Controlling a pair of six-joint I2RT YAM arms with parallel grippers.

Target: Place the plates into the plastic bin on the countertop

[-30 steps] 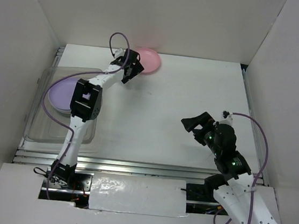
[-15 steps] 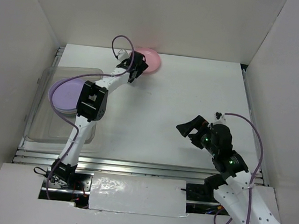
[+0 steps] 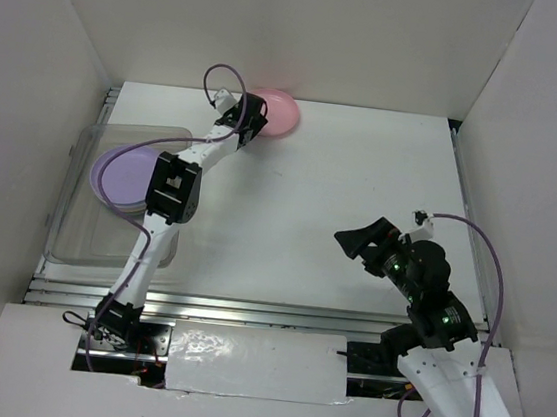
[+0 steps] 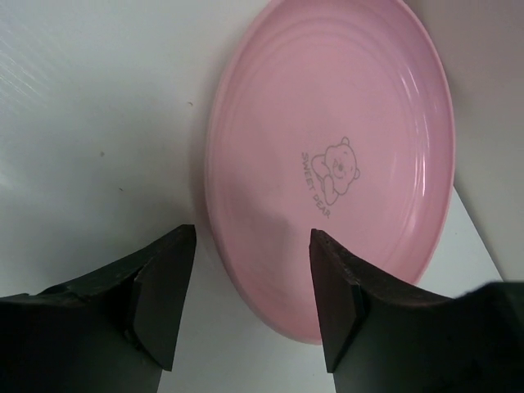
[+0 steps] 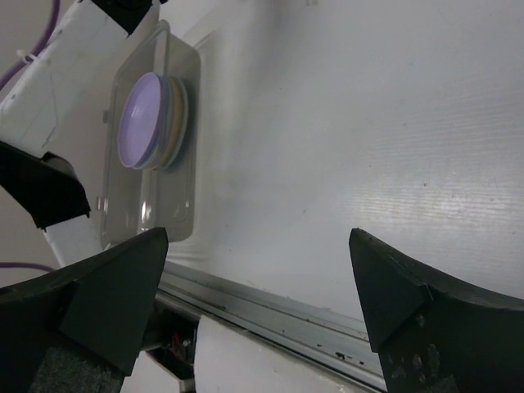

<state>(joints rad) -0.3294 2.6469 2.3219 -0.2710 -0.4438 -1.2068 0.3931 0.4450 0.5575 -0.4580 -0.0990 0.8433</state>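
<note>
A pink plate (image 3: 279, 114) (image 4: 344, 147) with a bear print lies at the back of the countertop (image 3: 343, 176), by the rear wall. My left gripper (image 3: 251, 125) (image 4: 250, 237) is open at its near rim: the rim lies between the two jaws, with a gap on the left side. The clear plastic bin (image 3: 103, 244) (image 5: 176, 213) sits at the left and holds a stack of plates with a purple plate (image 3: 121, 176) (image 5: 143, 119) on top. My right gripper (image 3: 363, 234) (image 5: 258, 237) hangs open and holds nothing over the right front of the countertop.
White walls close in the back and both sides. A metal rail (image 3: 267, 313) (image 5: 270, 307) runs along the front edge. The left arm stretches over the bin's right side toward the back wall.
The left jaws have narrowed around the pink plate's rim after reaching it. The right arm has shifted slightly, its gripper still wide open.
</note>
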